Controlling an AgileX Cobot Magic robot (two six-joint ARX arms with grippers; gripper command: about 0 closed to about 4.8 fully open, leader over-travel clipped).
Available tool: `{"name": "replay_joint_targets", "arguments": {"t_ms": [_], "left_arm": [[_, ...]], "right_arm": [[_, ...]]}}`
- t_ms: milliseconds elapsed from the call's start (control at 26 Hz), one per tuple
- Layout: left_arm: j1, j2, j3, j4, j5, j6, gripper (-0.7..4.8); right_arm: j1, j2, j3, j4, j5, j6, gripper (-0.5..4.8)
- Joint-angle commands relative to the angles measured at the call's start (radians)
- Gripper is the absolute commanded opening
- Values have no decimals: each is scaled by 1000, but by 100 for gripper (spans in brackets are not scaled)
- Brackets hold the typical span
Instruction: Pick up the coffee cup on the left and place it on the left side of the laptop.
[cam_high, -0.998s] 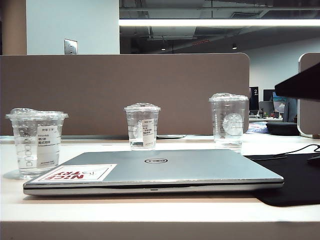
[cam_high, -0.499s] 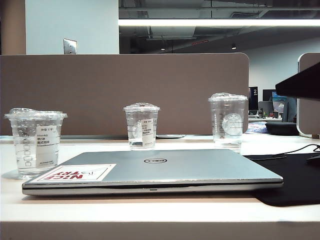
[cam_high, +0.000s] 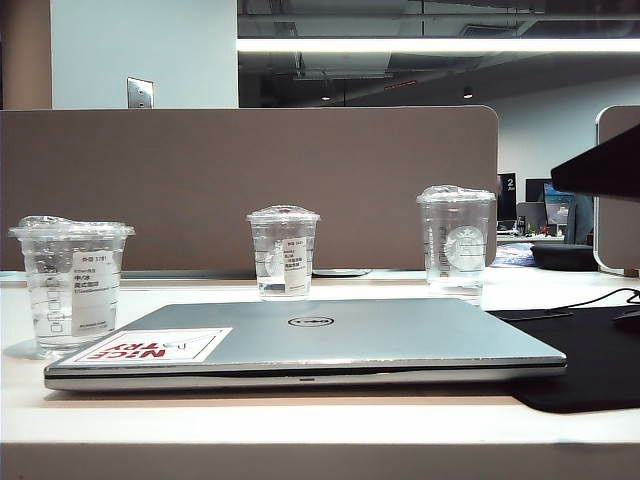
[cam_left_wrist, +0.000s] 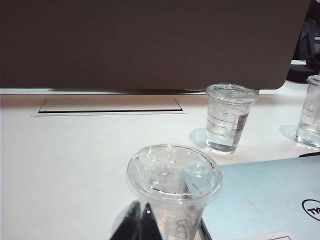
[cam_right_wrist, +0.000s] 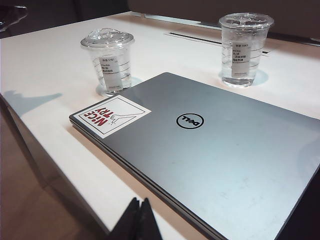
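Pincers first: my left gripper (cam_left_wrist: 139, 222) is pinched shut on nothing, hovering just short of the coffee cup (cam_left_wrist: 174, 187); my right gripper (cam_right_wrist: 139, 218) is shut too, empty, off the table's (cam_high: 300, 415) front edge near the laptop (cam_right_wrist: 215, 155). Nothing is lifted yet; the whole pick and placing remain, though the cup stands at the table's left edge, already beside the laptop's stickered corner. Only the exterior view shows its label; only the right gripper appears there.

White desk (cam_high: 300, 420) w/ brown partition (cam_high: 250, 180) behind. Narrow domed-lid cup (cam_high: 284, 252) mid-back, tallest logo cup (cam_high: 457, 240) back right. Black mat (cam_high: 590, 360) at right edge.
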Motion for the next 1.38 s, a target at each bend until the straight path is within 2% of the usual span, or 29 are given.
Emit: {"name": "replay_joint_targets", "arguments": {"t_ms": [38, 307, 960, 1382], "left_arm": [[2, -11, -11, 15, -24, 48, -5], [0, -11, -11, -87, -236, 56, -5], [8, -11, -10, -84, -224, 30, -5], [8, -11, -10, -85, -223, 63, -5]], "right_arm": [[0, 0, -4, 14, 1, 3, -4], [0, 0, -4, 14, 1, 3, -4], [0, 0, -4, 14, 1, 3, -4], [0, 0, -4, 14, 1, 3, -4]]}}
